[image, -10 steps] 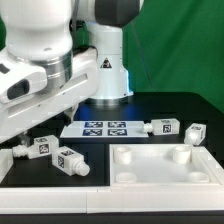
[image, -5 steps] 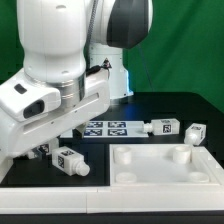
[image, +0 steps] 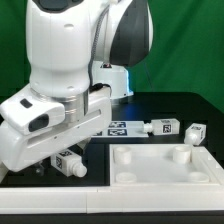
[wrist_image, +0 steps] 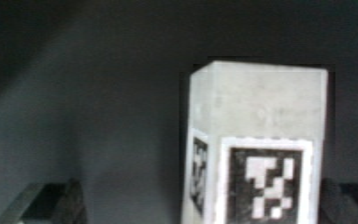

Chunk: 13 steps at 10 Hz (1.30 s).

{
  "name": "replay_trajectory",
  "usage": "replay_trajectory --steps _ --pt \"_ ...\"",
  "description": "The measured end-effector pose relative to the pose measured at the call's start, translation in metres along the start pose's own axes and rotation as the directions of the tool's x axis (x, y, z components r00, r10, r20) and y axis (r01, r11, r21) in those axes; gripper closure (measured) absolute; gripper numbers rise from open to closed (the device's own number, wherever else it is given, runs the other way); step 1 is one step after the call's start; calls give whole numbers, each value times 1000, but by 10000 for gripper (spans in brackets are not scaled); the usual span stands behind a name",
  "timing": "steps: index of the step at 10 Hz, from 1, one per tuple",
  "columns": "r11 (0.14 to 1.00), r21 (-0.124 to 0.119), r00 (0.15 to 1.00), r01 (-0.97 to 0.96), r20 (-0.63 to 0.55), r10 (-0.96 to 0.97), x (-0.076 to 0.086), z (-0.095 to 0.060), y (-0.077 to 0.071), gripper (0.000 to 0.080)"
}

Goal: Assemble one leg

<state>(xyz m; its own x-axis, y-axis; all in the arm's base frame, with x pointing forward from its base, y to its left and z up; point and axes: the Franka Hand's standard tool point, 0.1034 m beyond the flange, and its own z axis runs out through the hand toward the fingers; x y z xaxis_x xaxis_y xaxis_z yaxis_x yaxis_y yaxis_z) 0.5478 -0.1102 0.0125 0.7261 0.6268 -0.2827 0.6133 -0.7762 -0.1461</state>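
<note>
In the wrist view a white leg [wrist_image: 256,120] with a black-and-white tag on its blocky end lies between my open gripper [wrist_image: 204,205]. It sits close to one dark fingertip [wrist_image: 355,203] and well apart from the other. In the exterior view one leg [image: 68,162] shows under my arm at the left; my arm's body hides all but the tips of the gripper's fingers there. Two more legs [image: 165,127] lie at the exterior view's right, near the back.
The large white frame [image: 165,168] with round sockets lies at the front right. The marker board [image: 122,127] lies behind it, partly hidden by my arm. The robot's base stands at the back. A white rim runs along the table's front edge.
My arm has swung lower and toward the exterior view's right, over the legs at the left. It now hides one of them and part of the marker board.
</note>
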Motion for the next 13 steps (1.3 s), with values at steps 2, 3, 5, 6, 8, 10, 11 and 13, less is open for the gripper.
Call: replay_trajectory --steps 2,3,5,6,8,10,11,13 --pt "1000 0 1000 0 0 0 0 0 0 150" --pt "1000 0 1000 0 0 0 0 0 0 273" --pt "1000 -3 1000 0 0 0 -1 -1 1 407" --pt "1000 -4 1000 -1 -1 1 -1 -2 2 511" --pt "1000 -26 1000 14 -27 -15 -2 -8 -5 511" --pt "991 -79 990 111 -77 -117 -19 -29 -42 511" --pt "982 -94 980 165 -100 -174 -32 -40 -52 511" --pt "975 -138 970 173 -147 -193 -49 -51 -59 511"
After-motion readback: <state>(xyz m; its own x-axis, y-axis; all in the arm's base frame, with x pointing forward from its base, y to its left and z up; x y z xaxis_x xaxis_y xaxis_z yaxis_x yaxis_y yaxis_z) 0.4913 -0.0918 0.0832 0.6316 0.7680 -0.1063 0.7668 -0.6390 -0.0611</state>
